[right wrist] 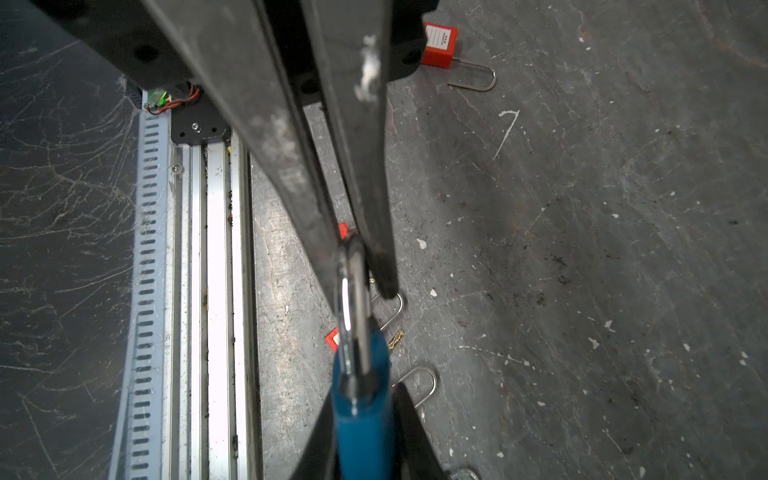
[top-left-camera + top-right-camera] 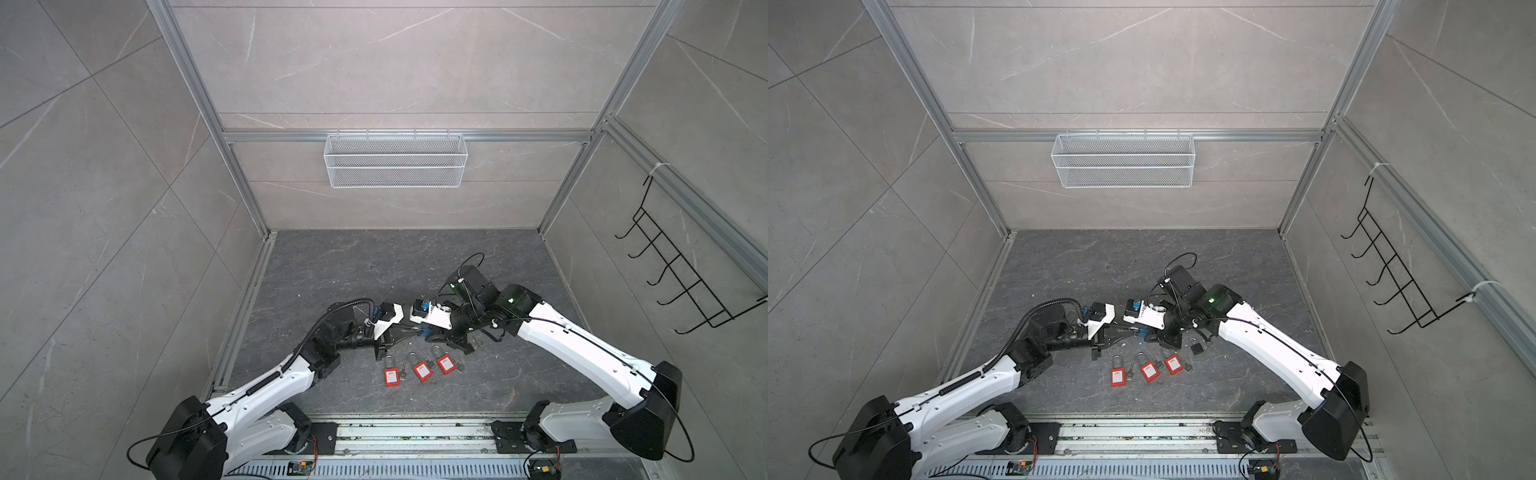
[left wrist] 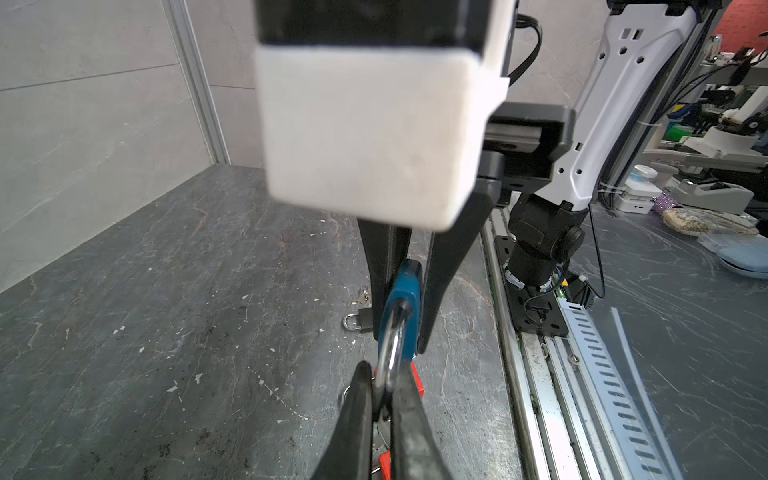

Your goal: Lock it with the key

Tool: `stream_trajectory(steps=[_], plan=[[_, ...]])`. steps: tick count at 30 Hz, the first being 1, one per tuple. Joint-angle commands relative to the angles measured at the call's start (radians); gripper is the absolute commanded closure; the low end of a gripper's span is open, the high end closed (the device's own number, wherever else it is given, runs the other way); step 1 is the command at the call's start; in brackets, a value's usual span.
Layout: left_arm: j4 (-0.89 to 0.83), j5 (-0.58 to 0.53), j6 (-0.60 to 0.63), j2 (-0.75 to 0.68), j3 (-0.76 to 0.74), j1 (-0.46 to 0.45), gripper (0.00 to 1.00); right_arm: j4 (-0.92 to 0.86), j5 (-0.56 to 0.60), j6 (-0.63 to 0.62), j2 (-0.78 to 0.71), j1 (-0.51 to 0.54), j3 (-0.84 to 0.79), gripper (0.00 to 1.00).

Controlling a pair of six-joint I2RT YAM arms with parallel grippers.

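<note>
Shackle, left wrist view: left gripper (image 3: pixel 384 376) is pinched tight on the steel shackle (image 3: pixel 390 345) of the blue padlock (image 3: pixel 409 316); right gripper (image 3: pixel 401 338) clamps the body.
Body, right wrist view: smooth blue casing held off the table, with a rounded chrome loop; a jagged brass key (image 1: pixel 395 338) lies on the scuffed, stone-look tabletop (image 1: pixel 582 249).
Spares, both top views: three boxy red padlocks (image 2: pixel 422 371) in a row near the grippers.
Progress: padlock held by both grippers; neither holds a key, so fetching, inserting and turning likely remain.
</note>
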Motion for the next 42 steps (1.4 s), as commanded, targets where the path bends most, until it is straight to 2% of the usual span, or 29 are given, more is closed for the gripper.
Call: stream_trajectory(steps=[1,6,11,13,16,19,25,31,35,42], plan=[[-0.006,0.052,0.035,0.032,0.007,-0.054,1.00,0.420,-0.295,0.049,0.001,0.016,0.109,1.00],[0.037,0.045,0.023,0.063,0.011,-0.064,1.00,0.340,-0.275,-0.053,0.064,0.016,0.185,1.00],[-0.019,0.052,0.057,0.089,0.042,-0.069,1.00,0.342,-0.246,-0.104,0.088,0.016,0.224,1.00],[-0.072,0.047,0.105,0.090,0.057,-0.070,1.00,0.321,-0.245,-0.121,0.100,0.015,0.251,1.00],[-0.142,0.009,0.195,0.085,0.074,-0.085,1.00,0.296,-0.290,-0.124,0.122,-0.008,0.289,1.00],[-0.141,-0.003,0.216,0.093,0.081,-0.094,1.00,0.319,-0.334,-0.104,0.136,-0.025,0.305,1.00],[0.064,-0.005,0.056,0.153,0.051,-0.085,1.00,0.342,-0.362,-0.103,0.146,-0.040,0.301,1.00],[0.013,0.006,0.034,0.200,0.084,-0.080,1.00,0.324,-0.447,-0.091,0.142,-0.076,0.304,1.00],[0.106,-0.003,-0.034,0.245,0.073,-0.072,1.00,0.310,-0.436,-0.117,0.144,-0.076,0.315,1.00],[0.165,-0.036,0.042,0.303,0.088,-0.081,1.00,0.258,-0.486,-0.072,0.198,-0.076,0.385,1.00]])
